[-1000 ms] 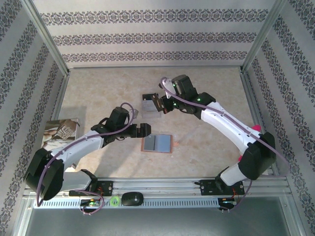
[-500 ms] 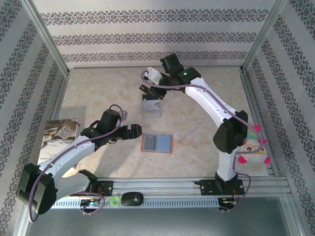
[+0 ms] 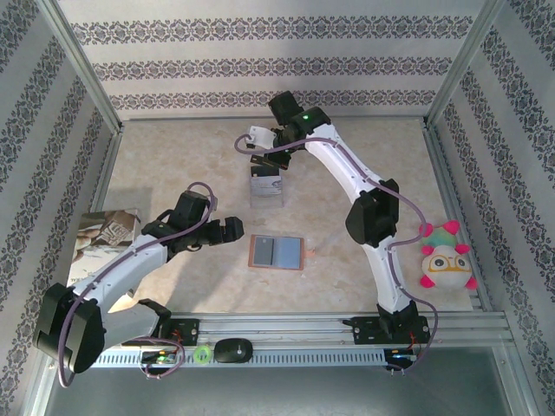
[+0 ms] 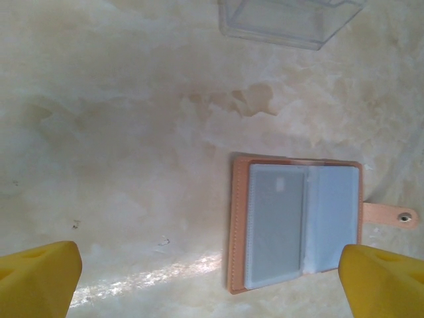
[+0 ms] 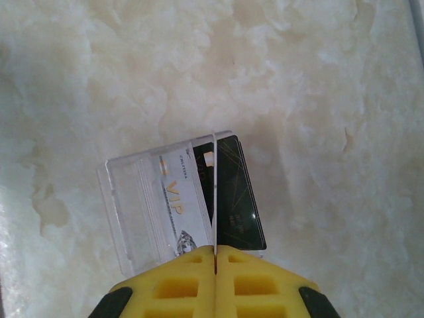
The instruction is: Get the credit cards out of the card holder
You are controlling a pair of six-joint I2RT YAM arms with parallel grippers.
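The right end effector [image 5: 215, 265] is pinched shut on a card [image 5: 214, 192], seen edge-on above the clear case [image 5: 142, 212], which has a white card and a black one in it. With so thin a grip the card could twist or slip. If it comes down off line it may strike the case wall and shove or tip the case.

The left end effector [image 4: 209, 281] is spread wide and holds nothing. It hangs near the card holder [image 4: 298, 222], which lies open and flat near the middle of the tabletop [image 3: 173, 165]. The card holder is loose, so a pull on a card would likely drag it along.

The tabletop is pale, marbled and glossy, so probably slippery. Patterned striped walls [image 3: 260, 52] close it in. A plush toy [image 3: 447, 260] sits at the right edge and a booklet [image 3: 104, 234] at the left.
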